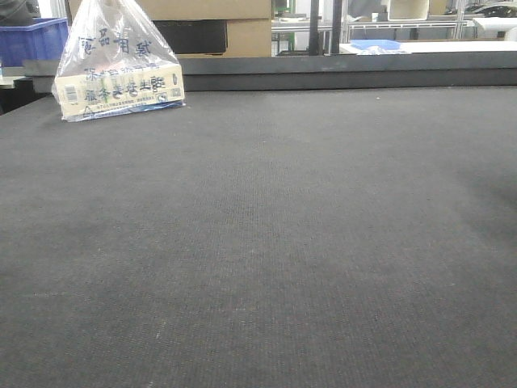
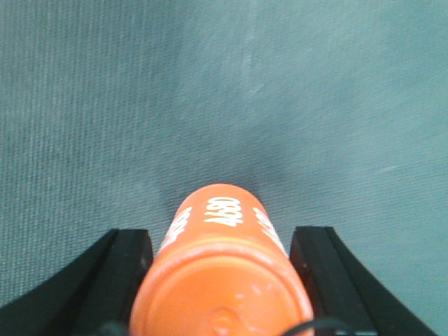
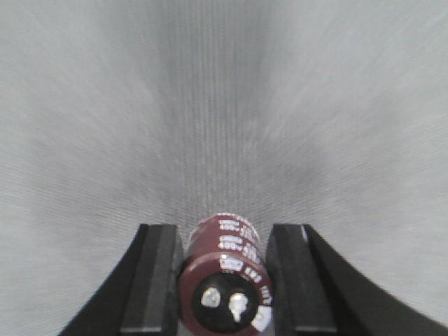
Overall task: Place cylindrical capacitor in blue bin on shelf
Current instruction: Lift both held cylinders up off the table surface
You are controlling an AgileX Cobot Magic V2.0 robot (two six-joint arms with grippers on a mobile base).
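Brown capacitor (image 3: 224, 276) sits pinched in right tool (image 3: 222, 238), fingers pressed on both its sides. Long axis points to 12 o'clock, terminal end toward the wrist camera. Left tool (image 2: 222, 245) likewise pinches orange capacitor (image 2: 213, 280), axis to 12. Both are over the grey worktop (image 1: 258, 242). Blue bin (image 1: 31, 39) is far off at 11 o'clock in front view; can't tell if it's the target.

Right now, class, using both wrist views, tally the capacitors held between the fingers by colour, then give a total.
Orange capacitor: 1
Dark brown capacitor: 1
Total: 2
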